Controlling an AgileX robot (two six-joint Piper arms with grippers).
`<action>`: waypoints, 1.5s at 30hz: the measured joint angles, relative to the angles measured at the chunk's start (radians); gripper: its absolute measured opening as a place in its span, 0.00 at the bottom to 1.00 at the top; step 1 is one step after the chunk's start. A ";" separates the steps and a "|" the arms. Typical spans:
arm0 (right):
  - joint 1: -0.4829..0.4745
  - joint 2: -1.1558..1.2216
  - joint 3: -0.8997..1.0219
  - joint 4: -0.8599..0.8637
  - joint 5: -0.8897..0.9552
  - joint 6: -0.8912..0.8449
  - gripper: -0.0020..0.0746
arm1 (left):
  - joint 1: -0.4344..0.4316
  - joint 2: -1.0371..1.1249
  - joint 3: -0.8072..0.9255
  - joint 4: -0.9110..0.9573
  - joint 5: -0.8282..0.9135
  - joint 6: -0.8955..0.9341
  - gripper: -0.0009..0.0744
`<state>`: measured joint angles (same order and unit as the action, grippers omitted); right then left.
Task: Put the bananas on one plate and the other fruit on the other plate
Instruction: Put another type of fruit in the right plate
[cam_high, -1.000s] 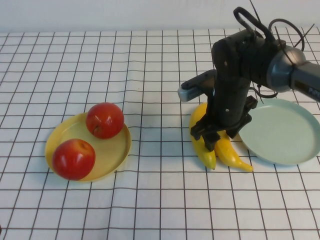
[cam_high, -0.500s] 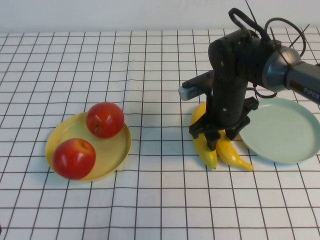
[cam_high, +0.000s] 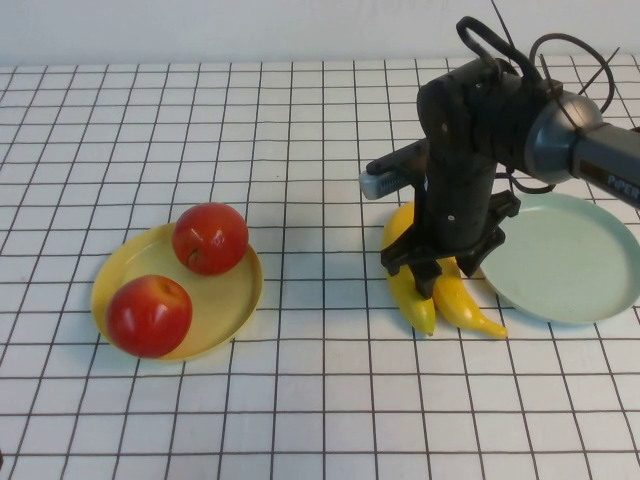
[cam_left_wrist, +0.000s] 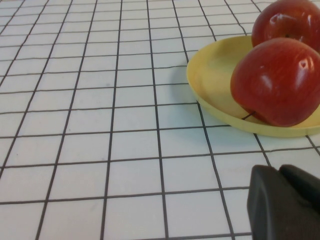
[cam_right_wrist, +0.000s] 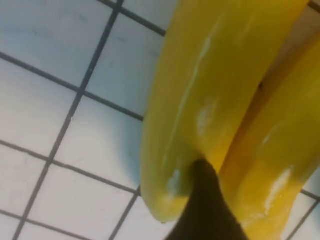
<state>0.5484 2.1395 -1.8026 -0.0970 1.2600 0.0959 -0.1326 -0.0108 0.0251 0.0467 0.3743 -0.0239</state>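
Two yellow bananas lie side by side on the cloth, the left one (cam_high: 415, 305) and the right one (cam_high: 470, 312), just left of the empty pale blue-green plate (cam_high: 565, 265). My right gripper (cam_high: 447, 275) is down on them, open. One fingertip (cam_right_wrist: 205, 200) sits in the groove between the left banana (cam_right_wrist: 200, 90) and the right banana (cam_right_wrist: 275, 150). Two red apples (cam_high: 210, 238) (cam_high: 148, 316) rest on the pale yellow plate (cam_high: 225, 300). My left gripper (cam_left_wrist: 285, 200) is shut and empty, low near that plate (cam_left_wrist: 215, 75) and its apples (cam_left_wrist: 280, 80) (cam_left_wrist: 287, 20).
A white cloth with a black grid (cam_high: 300, 400) covers the table. The right arm's body and cables (cam_high: 500, 110) rise above the bananas, beside the blue-green plate's left rim.
My right gripper has shifted slightly away from the camera and settled over the bananas. The bananas, apples and plates have not moved.
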 joint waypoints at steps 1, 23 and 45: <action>0.000 0.000 0.000 -0.001 0.000 0.002 0.58 | 0.000 0.000 0.000 0.000 0.000 0.000 0.01; -0.118 0.024 0.009 0.145 -0.036 -0.019 0.59 | 0.000 0.000 0.000 0.000 0.000 0.000 0.01; -0.119 -0.057 -0.144 0.143 -0.029 -0.105 0.47 | 0.000 0.000 0.000 0.000 0.000 0.000 0.01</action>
<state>0.4292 2.0825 -1.9468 0.0462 1.2309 -0.0092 -0.1326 -0.0108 0.0251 0.0467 0.3743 -0.0239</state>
